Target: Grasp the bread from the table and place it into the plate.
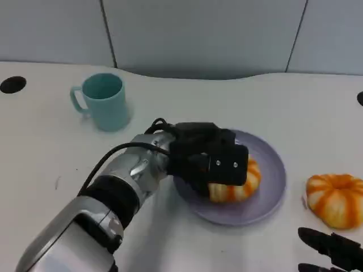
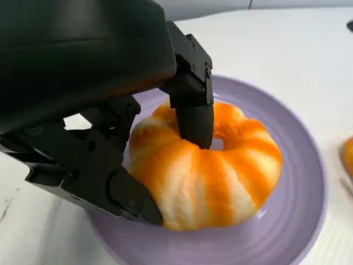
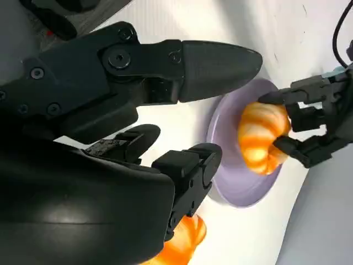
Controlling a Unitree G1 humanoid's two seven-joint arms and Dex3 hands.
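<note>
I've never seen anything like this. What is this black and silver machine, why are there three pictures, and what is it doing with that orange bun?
It is a humanoid robot at a white table, photographed at one moment by three cameras. One camera sits on its head and looks down; the other two sit at its wrists, just behind each hand.

The left hand has its black fingers closed around a striped orange bread, holding it on or just over a purple plate. Whether the bread already rests on the plate is hard to tell.

The right hand waits at the table's near edge, fingers apart, holding nothing. Beside it lies a second bread, and farther back stands a teal mug.
</note>
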